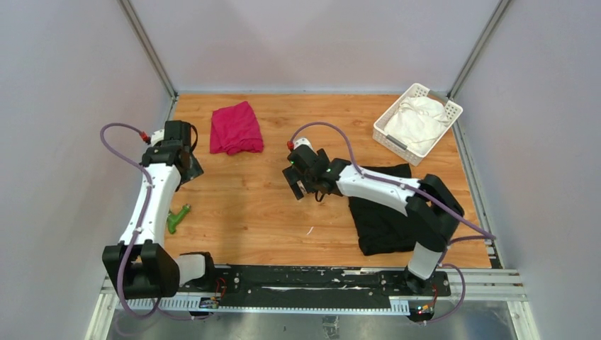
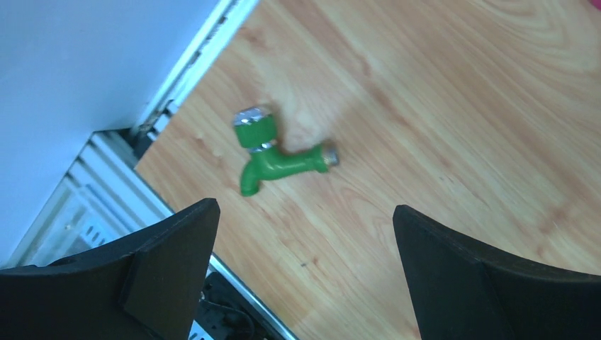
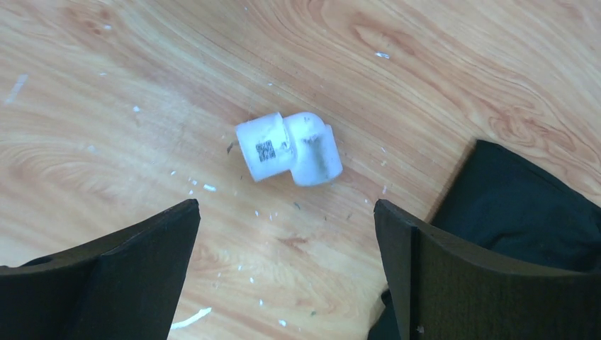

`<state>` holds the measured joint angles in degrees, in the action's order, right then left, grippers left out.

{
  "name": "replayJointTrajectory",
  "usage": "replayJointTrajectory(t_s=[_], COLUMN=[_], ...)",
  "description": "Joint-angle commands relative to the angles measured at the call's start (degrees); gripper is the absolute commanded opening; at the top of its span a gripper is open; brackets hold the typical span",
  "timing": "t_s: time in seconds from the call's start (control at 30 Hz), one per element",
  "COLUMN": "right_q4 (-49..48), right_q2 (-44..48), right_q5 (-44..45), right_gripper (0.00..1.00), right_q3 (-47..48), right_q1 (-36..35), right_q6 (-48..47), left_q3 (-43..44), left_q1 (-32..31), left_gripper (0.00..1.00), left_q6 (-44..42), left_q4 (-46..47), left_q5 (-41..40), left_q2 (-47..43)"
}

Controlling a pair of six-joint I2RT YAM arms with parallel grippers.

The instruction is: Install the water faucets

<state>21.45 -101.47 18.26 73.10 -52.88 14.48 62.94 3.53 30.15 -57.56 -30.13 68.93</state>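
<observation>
Left claw (image 2: 301,212): jaws spread wide, nothing held, both fingers clear of the bench (image 1: 248,205). Green tap (image 2: 280,159) lies flat on the bench ahead of this claw, in the gap between the finger lines and slightly toward the left finger, touching neither. In the left wrist view its long axis runs roughly left-right. The threaded silver-ringed end points right, the round knob with silver cap sits at the upper left, and the spout bends down toward the claw. The bench edge and rail are just off the left finger's side.

Magenta cloth (image 1: 236,127) is bunched on the bench to the right of the left claw, well apart from it.

Right claw (image 3: 285,209): jaws fully apart, empty, above the bench. White elbow fitting (image 3: 287,149) lies on its side ahead of this claw, about centred between the fingers and touching neither. The socket with a small printed code label points left and the bend curves off right and down. White flecks dot the wood around it.

Black cloth (image 3: 524,205) is spread flat beside and under the right finger's side, apart from the fitting.

White slotted basket (image 1: 439,97) sits well off to the right of the right claw at the far corner, holding a crumpled white cloth (image 1: 418,120).
</observation>
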Motion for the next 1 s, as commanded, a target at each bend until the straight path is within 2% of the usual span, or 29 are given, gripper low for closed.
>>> replayJointTrajectory(t_s=[0.0,0.1,0.23,0.33,0.4,0.57,0.73,0.97], right_q4=[-4.16,-4.13,-3.68,-3.45,-3.35,-2.61,-2.22,-2.52], right_q2=[7.16,8.84,10.81,11.7,11.97,13.77,15.15,16.37], right_q5=[-0.57,1.12,1.95,0.38,-0.4,-0.72,-2.16,-1.63], right_gripper=[0.99,0.99,0.99,0.99,0.99,0.99,0.98,0.98], right_q3=[-4.27,-4.95,-6.27,-7.28,-7.92,-10.21,-11.06,-12.19], right_q1=[-1.05,-1.17,-1.18,-1.19,-1.26,-1.26,-1.41,-1.44], right_q6=[0.34,-0.71,-1.05,-0.36,0.27,1.9,1.49,1.11], left_q3=[-0.09,-0.74,-5.15,-8.0,-9.37,-10.11,-13.29,-16.44], left_q1=[1.98,4.49,15.17,19.62,21.35,23.36,28.91,31.36], left_gripper=[1.0,1.0,0.99,0.96,0.94,0.88,0.81,0.79], left_q6=[3.64,5.13,5.92,6.76,8.01,8.86,10.91,11.0], left_q4=[-0.07,-0.01,2.36,4.88,7.2,11.12,16.56,22.22], left_q5=[-9.95,-11.68,-5.4,-0.92,2.48,5.06,12.51,15.26], left_q2=[3.61,6.34,7.67,8.88,9.93,11.82,12.79,18.6])
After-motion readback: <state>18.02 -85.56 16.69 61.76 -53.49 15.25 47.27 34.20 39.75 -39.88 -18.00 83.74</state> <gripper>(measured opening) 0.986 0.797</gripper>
